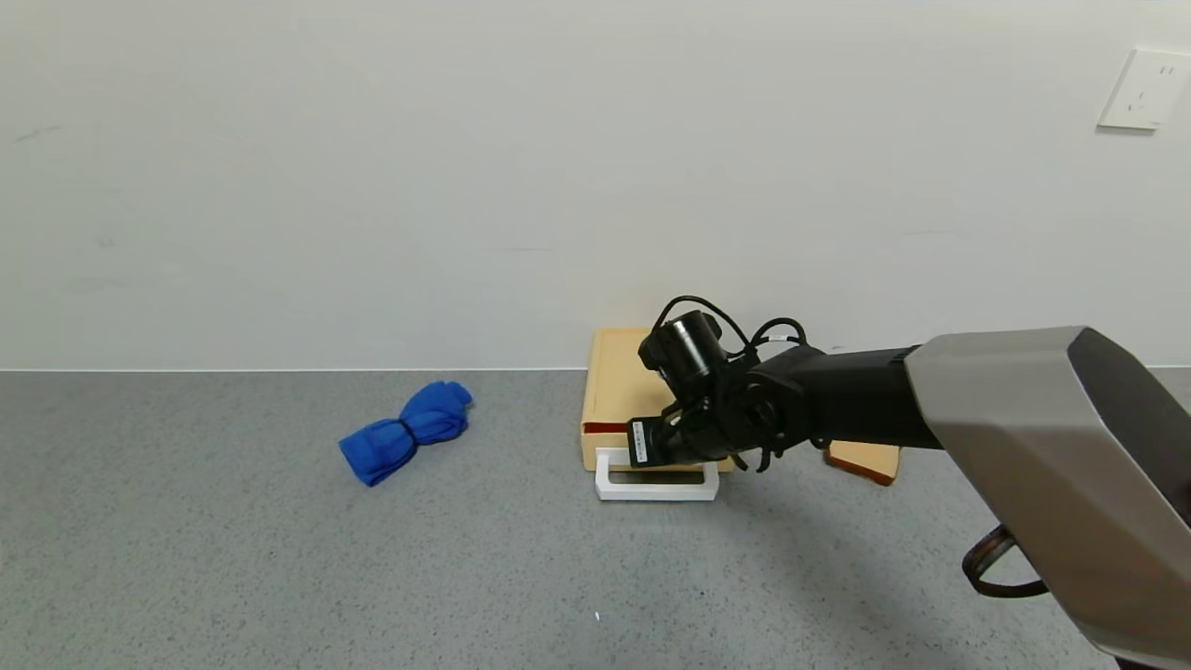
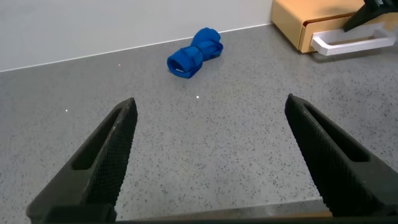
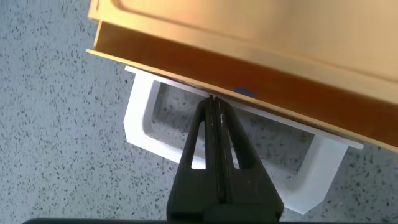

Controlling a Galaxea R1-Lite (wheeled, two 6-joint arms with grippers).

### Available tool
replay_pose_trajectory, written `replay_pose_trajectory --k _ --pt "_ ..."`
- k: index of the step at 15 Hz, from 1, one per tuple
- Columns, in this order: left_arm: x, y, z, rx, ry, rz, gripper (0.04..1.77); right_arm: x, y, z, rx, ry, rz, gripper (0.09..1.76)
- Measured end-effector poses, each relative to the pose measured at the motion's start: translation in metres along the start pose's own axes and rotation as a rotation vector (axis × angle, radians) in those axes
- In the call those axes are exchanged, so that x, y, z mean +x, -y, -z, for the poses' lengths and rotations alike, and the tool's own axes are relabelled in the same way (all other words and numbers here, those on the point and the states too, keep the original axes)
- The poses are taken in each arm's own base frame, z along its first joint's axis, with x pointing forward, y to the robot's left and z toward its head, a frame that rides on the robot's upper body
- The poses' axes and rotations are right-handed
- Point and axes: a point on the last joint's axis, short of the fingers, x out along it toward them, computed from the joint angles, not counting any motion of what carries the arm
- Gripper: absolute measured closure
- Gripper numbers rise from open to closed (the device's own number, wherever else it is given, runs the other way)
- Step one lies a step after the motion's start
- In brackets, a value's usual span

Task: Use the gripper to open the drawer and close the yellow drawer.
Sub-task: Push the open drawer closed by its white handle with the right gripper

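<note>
The yellow drawer [image 1: 616, 386] is a flat pale yellow-tan box by the wall, with a white loop handle [image 1: 656, 486] at its front. My right gripper [image 1: 662, 465] reaches down over the handle. In the right wrist view its fingers [image 3: 212, 99] are pressed together with nothing between them, tips inside the handle loop [image 3: 140, 118] right against the drawer front [image 3: 261, 74]. My left gripper [image 2: 210, 102] is open and empty, held well above bare table far from the drawer [image 2: 305, 22]. It does not show in the head view.
A rolled blue cloth [image 1: 407, 431] lies on the grey table left of the drawer, also in the left wrist view [image 2: 194, 53]. A tan toast slice [image 1: 865, 461] lies right of the drawer, behind my right arm. A wall stands close behind.
</note>
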Motion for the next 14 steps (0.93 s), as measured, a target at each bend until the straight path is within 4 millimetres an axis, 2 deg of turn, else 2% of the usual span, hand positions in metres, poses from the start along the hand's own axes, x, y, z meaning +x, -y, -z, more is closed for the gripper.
replay_pose_trajectory --k 14 --pt "0.0 0.0 0.0 0.0 0.0 0.0 0.09 0.0103 0.0016 -0.0058 0.004 0.023 -0.002 1.73"
